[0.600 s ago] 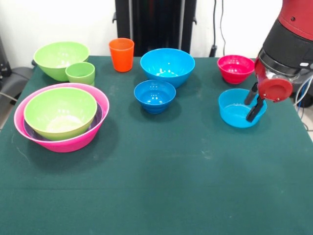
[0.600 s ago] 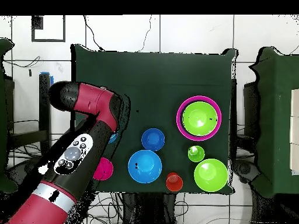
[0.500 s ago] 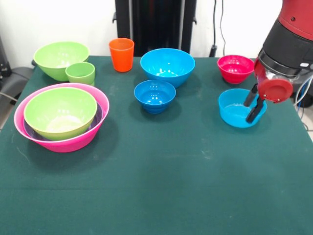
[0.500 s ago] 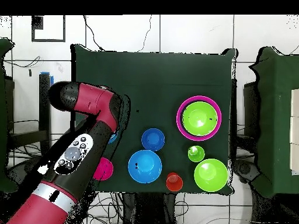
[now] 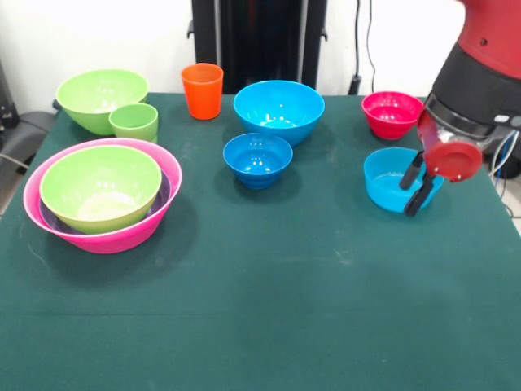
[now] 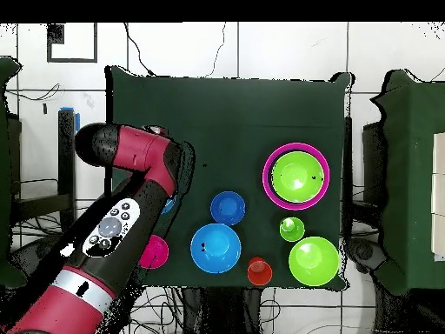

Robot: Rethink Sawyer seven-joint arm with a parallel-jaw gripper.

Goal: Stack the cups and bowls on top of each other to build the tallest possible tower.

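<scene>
Tool over the light blue bowl at the bench's 3 o'clock side, front view.

The tool (image 5: pixel 414 184) hangs from the red arm (image 5: pixel 480 57) with its two black fingers spread open, not pinching the rim of the light blue bowl (image 5: pixel 389 181); whether they are higher than that rim I cannot tell. At 12 from that bowl sits the red bowl (image 5: pixel 391 112). Mid-bench stand the small blue bowl (image 5: pixel 257 159) and, at 12 from it, the big blue bowl (image 5: pixel 278 110). The orange cup (image 5: pixel 202 90) is at 11, the green cup (image 5: pixel 133 122) touching a lime bowl (image 5: pixel 99 98). At 9 the pink bowl (image 5: pixel 106 230) holds a purple bowl (image 5: pixel 163 194) and another lime one (image 5: pixel 100 186).
</scene>
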